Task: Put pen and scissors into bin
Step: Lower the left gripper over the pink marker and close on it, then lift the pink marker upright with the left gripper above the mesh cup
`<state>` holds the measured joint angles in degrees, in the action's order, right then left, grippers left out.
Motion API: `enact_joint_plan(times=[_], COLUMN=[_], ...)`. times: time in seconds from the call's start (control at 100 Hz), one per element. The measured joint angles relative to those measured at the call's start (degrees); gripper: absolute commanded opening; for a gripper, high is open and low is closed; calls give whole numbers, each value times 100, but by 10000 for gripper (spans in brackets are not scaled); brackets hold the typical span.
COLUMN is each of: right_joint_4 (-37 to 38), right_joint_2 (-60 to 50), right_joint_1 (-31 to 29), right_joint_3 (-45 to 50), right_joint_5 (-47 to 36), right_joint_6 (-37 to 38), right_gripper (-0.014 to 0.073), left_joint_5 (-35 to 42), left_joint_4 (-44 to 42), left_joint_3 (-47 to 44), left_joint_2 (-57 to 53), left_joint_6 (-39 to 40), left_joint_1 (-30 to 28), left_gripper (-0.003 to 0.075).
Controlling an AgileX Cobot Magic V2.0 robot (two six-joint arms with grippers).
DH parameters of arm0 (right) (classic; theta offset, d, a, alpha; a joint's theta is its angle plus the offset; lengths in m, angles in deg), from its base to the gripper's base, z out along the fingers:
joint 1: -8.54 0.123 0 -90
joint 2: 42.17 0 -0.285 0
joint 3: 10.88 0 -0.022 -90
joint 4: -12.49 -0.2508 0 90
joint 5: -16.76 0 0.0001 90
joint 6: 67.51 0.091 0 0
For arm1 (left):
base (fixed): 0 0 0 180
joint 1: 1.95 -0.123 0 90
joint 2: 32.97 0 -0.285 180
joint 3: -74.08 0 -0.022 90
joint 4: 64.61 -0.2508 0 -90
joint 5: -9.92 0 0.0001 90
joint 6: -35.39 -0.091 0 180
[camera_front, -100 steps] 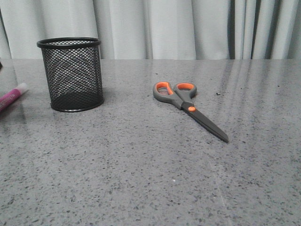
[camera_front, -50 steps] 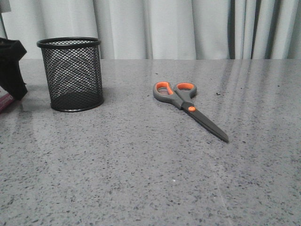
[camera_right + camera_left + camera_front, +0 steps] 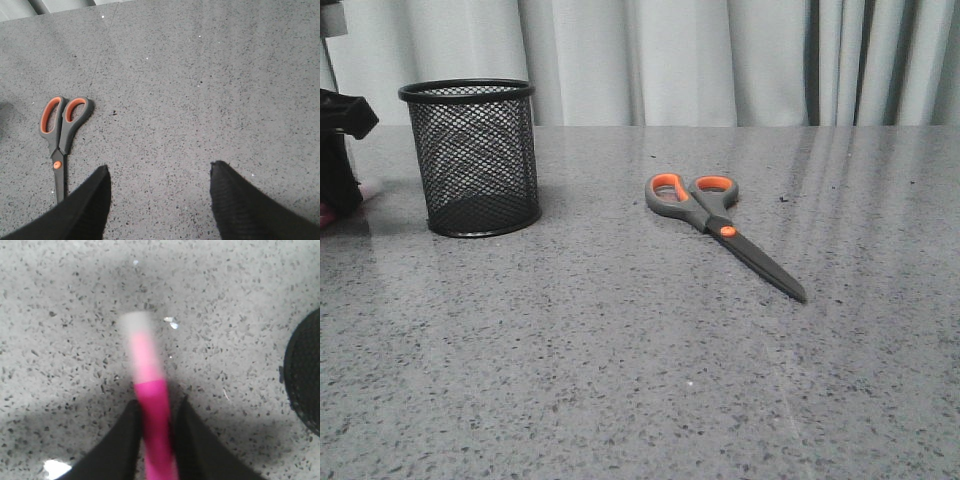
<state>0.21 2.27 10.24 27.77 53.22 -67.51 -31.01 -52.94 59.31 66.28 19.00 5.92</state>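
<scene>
Since the earlier frame, left gripper (image 3: pixel 156 440) has lowered left of the bin (image 3: pixel 470 158), fingers clamped on the pen (image 3: pixel 150 405). Table (image 3: pixel 620 380) carries the scissors (image 3: pixel 720 228), lying flat right of the bin. Right gripper (image 3: pixel 160 200) hovers, fingers apart.

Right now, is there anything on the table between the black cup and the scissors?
No. In the front view, only bare speckled grey table lies between the bin and the scissors.
</scene>
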Motion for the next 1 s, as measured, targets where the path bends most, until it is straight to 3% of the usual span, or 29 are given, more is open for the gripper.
enact_joint_plan(times=[0.27,0.5,0.65,0.83,1.0], right_joint_4=[0,0,0,0,0], right_joint_2=[0,0,0,0,0], right_joint_1=[0,0,0,0,0], right_joint_3=[0,0,0,0,0], right_joint_5=[-23,-51,-82,-82,-82], right_joint_6=[0,0,0,0,0], right_gripper=[390,390,390,390,390], left_joint_5=[-199,87,515,1158,2115], left_joint_4=[-288,-348,196,792,912], left_joint_3=[-8,-12,-12,-12,-12], left_joint_2=[-230,-1661,-2504,-2775,-2488], left_joint_6=[0,-9,-89,-123,-136], left_joint_1=[10,10,60,531,1340], left_gripper=[-19,-19,-19,-19,-19])
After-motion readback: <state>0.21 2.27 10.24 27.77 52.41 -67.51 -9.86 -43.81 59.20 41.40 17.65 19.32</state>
